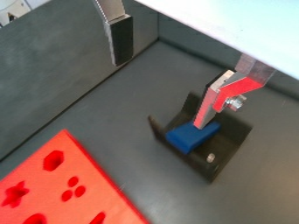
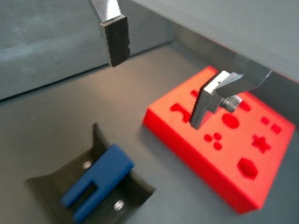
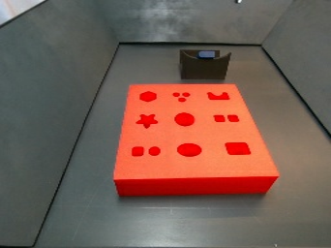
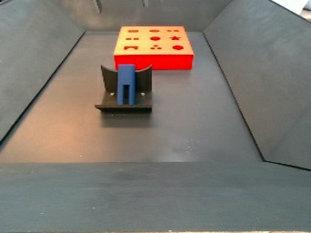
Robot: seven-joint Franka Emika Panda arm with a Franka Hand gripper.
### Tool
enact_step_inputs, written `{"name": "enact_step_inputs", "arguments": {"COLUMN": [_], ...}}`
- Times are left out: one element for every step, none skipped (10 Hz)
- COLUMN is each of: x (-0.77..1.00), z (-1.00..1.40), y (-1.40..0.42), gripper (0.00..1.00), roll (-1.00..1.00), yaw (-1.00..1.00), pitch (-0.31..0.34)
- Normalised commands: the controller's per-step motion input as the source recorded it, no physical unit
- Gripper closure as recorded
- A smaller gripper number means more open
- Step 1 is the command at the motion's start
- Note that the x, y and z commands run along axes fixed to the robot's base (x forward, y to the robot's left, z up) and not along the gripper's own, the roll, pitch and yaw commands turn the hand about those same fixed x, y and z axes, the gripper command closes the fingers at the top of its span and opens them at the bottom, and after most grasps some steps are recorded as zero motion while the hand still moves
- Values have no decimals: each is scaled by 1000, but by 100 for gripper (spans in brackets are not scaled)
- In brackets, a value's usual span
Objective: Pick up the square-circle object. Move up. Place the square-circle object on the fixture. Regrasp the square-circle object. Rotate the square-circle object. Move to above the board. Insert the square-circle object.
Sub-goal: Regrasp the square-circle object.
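Observation:
The blue square-circle object (image 1: pixel 191 137) rests in the notch of the dark fixture (image 1: pixel 228 149); it also shows in a wrist view (image 2: pixel 100 179) and a side view (image 4: pixel 126 82). My gripper (image 1: pixel 176 70) hangs open and empty well above the floor, up and away from the fixture (image 2: pixel 52 188), and also shows in a wrist view (image 2: pixel 166 70). Nothing is between its fingers (image 1: pixel 117 39). The red board (image 3: pixel 168 170) lies flat beyond the fixture (image 4: pixel 107 86). The gripper only just shows at the top edge of both side views.
Grey walls enclose the dark floor on all sides. The fixture (image 3: pixel 203 66) stands near one end wall and the board (image 4: pixel 155 62) sits between it and the other end. The board also shows in both wrist views (image 1: pixel 100 197) (image 2: pixel 176 131).

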Motion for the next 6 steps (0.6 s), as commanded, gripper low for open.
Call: {"name": "enact_step_inputs", "arguments": {"x": [-37, -27, -25, -21, -24, -17], "z": [9, -1, 5, 8, 4, 9], "y": [-22, -24, -21, -17, -12, -21], "gripper": [0, 0, 0, 0, 0, 0], "roll": [1000, 1000, 1000, 1000, 1000, 1000], "yaw": [20, 21, 22, 23, 24, 25], "pitch": [7, -1, -5, -10, -9, -6]}}
